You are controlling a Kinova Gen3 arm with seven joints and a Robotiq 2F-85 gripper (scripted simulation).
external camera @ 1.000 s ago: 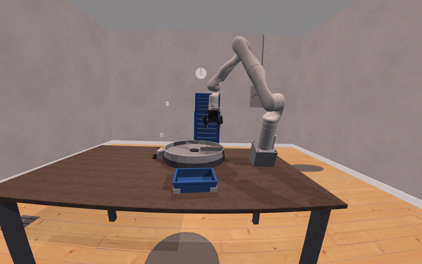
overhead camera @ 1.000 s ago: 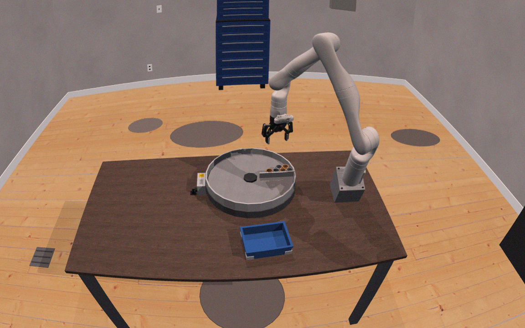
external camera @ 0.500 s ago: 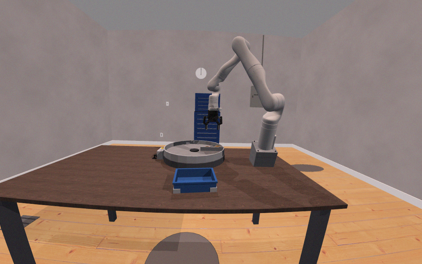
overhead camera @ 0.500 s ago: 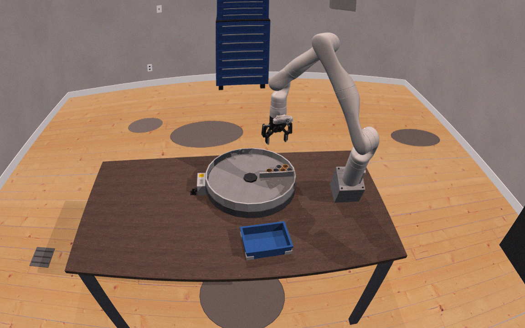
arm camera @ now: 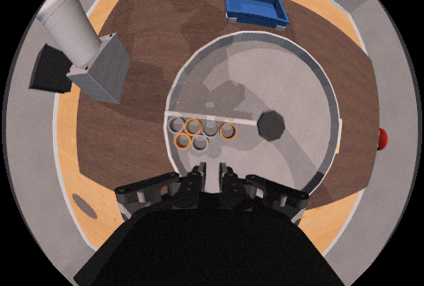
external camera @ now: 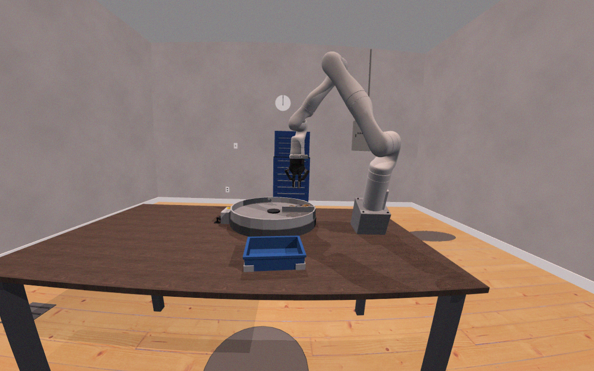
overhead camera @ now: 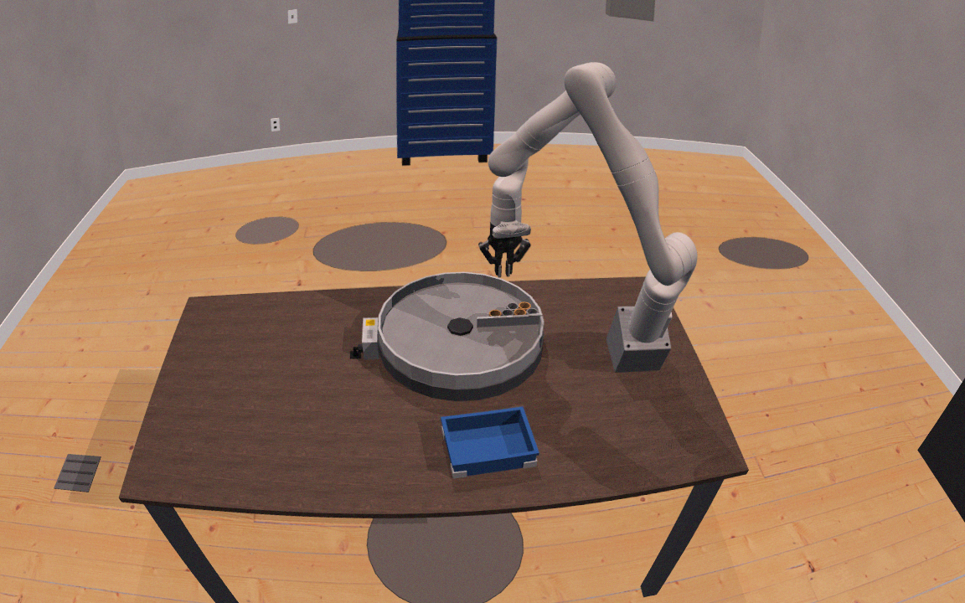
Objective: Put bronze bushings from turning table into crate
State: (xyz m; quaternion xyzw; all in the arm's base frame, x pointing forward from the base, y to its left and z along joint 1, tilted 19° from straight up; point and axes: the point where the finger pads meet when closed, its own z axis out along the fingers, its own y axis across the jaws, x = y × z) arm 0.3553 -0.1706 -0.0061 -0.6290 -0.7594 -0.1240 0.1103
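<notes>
My gripper (overhead camera: 503,272) (external camera: 297,185) (arm camera: 212,169) hangs above the back of the turning table (overhead camera: 460,372) (external camera: 271,225). Its fingers stand a narrow gap apart with nothing between them. In the wrist view, three bronze bushings stand on the turning table: one (arm camera: 193,119) near the divider, one (arm camera: 182,148) below it near the rim, and one (arm camera: 236,131) towards the hub. Three steel bushings (arm camera: 170,124) (arm camera: 200,150) (arm camera: 210,135) stand among them, close together. The blue crate (overhead camera: 492,462) (external camera: 274,263) stands on the table in front of the turning table, with nothing visible inside.
A low divider (overhead camera: 508,322) (arm camera: 234,121) runs from the dark hub (overhead camera: 460,326) (arm camera: 271,125) to the raised rim, just beside the bushings. A small box (overhead camera: 369,341) sits at the rim's left. The arm's base (overhead camera: 637,352) (external camera: 370,221) stands at the right.
</notes>
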